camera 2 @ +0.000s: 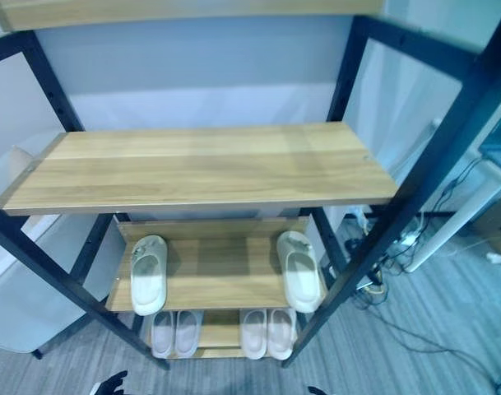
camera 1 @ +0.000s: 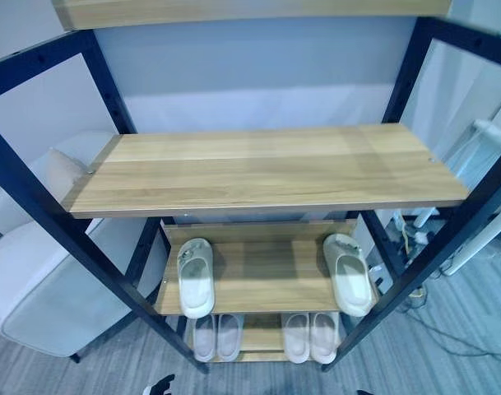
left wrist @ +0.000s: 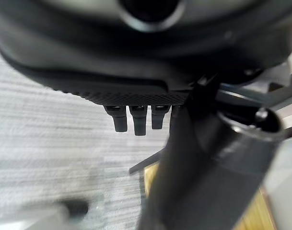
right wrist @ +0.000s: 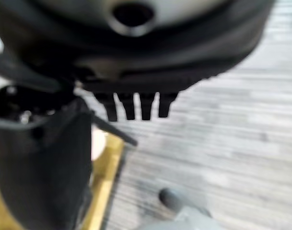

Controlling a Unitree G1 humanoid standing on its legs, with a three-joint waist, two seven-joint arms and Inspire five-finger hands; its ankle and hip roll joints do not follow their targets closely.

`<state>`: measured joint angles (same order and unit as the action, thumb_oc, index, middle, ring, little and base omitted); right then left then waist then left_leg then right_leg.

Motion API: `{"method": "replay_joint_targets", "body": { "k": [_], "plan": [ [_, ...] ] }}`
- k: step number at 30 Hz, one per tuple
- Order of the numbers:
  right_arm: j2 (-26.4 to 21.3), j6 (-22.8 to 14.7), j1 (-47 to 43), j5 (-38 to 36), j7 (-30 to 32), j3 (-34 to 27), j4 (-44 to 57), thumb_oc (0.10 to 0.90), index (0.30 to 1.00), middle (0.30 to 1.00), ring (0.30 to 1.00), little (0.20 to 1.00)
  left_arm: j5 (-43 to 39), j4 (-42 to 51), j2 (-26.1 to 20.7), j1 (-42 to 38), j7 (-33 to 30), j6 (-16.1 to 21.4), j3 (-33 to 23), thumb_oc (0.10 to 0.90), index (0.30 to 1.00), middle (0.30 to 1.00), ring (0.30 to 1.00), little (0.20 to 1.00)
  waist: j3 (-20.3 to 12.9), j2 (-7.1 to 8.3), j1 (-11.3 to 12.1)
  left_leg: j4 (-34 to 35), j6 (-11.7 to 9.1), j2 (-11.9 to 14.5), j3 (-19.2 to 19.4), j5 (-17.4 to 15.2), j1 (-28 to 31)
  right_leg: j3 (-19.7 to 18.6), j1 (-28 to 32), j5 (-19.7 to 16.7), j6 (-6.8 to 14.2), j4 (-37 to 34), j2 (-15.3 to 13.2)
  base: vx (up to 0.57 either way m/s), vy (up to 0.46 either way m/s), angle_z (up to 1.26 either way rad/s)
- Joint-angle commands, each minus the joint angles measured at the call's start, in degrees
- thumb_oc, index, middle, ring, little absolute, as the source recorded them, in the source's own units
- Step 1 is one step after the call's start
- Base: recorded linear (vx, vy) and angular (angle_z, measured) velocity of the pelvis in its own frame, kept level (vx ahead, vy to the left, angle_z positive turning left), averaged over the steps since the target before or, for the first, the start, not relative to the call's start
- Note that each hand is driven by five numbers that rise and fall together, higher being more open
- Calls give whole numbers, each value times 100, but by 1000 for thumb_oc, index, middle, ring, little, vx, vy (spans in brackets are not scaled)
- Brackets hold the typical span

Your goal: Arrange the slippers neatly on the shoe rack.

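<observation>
A: Both hands, left hand [left wrist: 136,72] and right hand [right wrist: 136,62], hang low with fingers straight. What blocks the reach forward?

B: The rack's dark front posts [camera 1: 65,239] either side, and the middle shelf [camera 1: 258,169] overhanging above.

A: And beyond?

B: The lower shelf [camera 1: 262,276] has bare wood between the left slipper [camera 1: 196,277] and right slipper [camera 1: 350,274].

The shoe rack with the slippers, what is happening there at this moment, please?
Nothing is being handled right now. The shoe rack has two white slippers lying far apart at opposite ends of its middle shelf, and two pairs set side by side on the lowest shelf. The left hand and the right hand hang over the grey floor with straight fingers, holding nothing.
</observation>
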<state>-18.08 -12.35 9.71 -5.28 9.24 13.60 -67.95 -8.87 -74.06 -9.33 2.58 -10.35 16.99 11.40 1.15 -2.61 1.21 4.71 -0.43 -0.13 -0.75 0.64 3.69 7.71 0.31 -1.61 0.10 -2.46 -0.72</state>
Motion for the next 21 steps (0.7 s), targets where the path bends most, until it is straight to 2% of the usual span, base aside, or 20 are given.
{"method": "replay_joint_targets", "body": {
  "k": [1,2,4,6,8,9,10,12,14,16,21],
  "plan": [
    [204,-113,-276,-368,71,-121,-19,800,900,900,900,900,473,96,-273,-252,71,31,104,800,900,900,900,900,71,509,113,-366,-51,-342,109,-265,-231,-191,79,384,692,333,-241,-33,61,-21],
    [205,-114,-279,-368,70,-123,-21,800,900,900,900,900,474,96,-273,-255,71,31,104,800,900,900,900,900,74,509,118,-371,-51,-341,115,-268,-233,-196,74,387,692,340,-241,-97,40,-49],
    [241,-69,-456,-543,62,-215,-168,800,900,900,900,900,494,273,-394,-421,76,43,191,800,900,900,900,900,217,441,172,-512,-13,-238,135,-252,-344,-129,-163,475,822,895,-326,-133,-32,-41],
    [251,-79,-463,-558,58,-263,-207,800,900,900,900,900,475,309,-444,-492,83,53,200,800,900,900,900,900,236,410,177,-547,-4,-193,85,-253,-396,-168,-247,518,854,1087,-395,-103,-95,-5],
    [267,-29,-484,-523,91,-308,-357,800,900,900,900,900,415,369,-469,-602,43,83,225,800,900,900,900,900,215,367,157,-588,-7,-96,-55,-301,-464,-365,-262,477,868,1121,-673,-99,-156,16],
    [267,-29,-484,-523,91,-308,-358,800,900,900,900,900,415,369,-469,-601,43,83,225,800,900,900,900,900,218,367,155,-592,-7,-96,-58,-305,-461,-362,-257,481,868,1122,-673,-57,-182,36],
    [291,32,-504,-461,82,-292,-423,800,900,900,900,900,-124,429,-406,-639,206,116,169,800,900,900,900,900,185,370,165,-656,-33,-53,-143,-336,-513,-452,-220,370,880,961,-891,-30,-130,35],
    [292,68,-529,-446,88,-291,-455,800,900,900,900,900,-413,472,-388,-630,315,155,144,800,900,900,900,900,185,391,144,-705,-41,-62,-189,-353,-528,-530,-213,314,888,878,-918,-30,-148,23],
    [291,112,-529,-429,66,-282,-501,800,900,900,900,900,-702,620,-398,-578,396,197,97,800,900,900,900,900,154,487,166,-807,-59,-101,-225,-413,-532,-609,-94,304,938,626,-928,-5,-214,26],
    [287,87,-464,-385,47,-223,-465,800,900,900,900,900,-938,673,-359,-423,438,187,-33,800,900,900,900,900,45,566,212,-722,-138,-7,-263,-333,-484,-546,97,310,909,286,-785,17,-275,36],
    [251,131,-394,-176,25,-93,-589,800,900,900,900,900,-957,793,-299,-269,565,173,42,800,900,900,900,900,30,563,222,-407,-253,159,-343,-104,-387,-425,296,341,813,34,-569,-26,-146,7]
  ]
}}
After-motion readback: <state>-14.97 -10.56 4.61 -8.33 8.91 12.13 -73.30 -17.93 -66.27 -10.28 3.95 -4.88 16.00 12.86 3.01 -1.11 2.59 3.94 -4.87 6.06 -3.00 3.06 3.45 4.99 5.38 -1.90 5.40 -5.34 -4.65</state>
